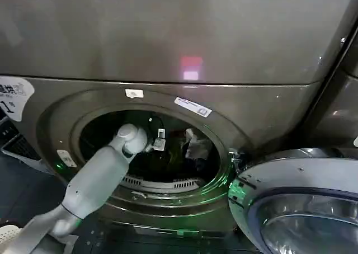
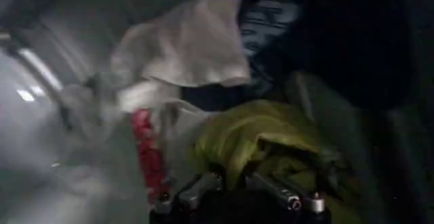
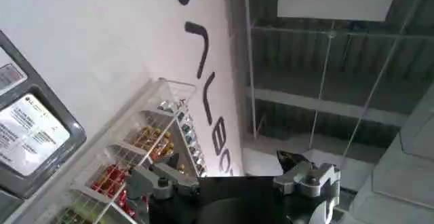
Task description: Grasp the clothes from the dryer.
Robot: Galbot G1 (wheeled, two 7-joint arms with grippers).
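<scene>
The bronze-grey dryer [image 1: 168, 41] stands in front of me with its round porthole open. My left arm reaches into the steel drum, where my left gripper [image 1: 159, 143] is near a pale piece of the clothes [image 1: 197, 146]. In the left wrist view the clothes lie heaped: a grey-white piece [image 2: 183, 45], a yellow-green piece [image 2: 261, 134] and a small red piece [image 2: 146, 151]. The left gripper [image 2: 234, 178] has its fingers drawn in on a fold of the yellow-green piece. My right gripper [image 3: 227, 161] is open and holds nothing, pointing up away from the dryer.
The dryer's door [image 1: 302, 203] hangs open at the lower right, close to the porthole rim. A neighbouring machine [image 1: 338, 108] stands at the right. The right wrist view has a white wall with a rack of small bottles [image 3: 142, 151].
</scene>
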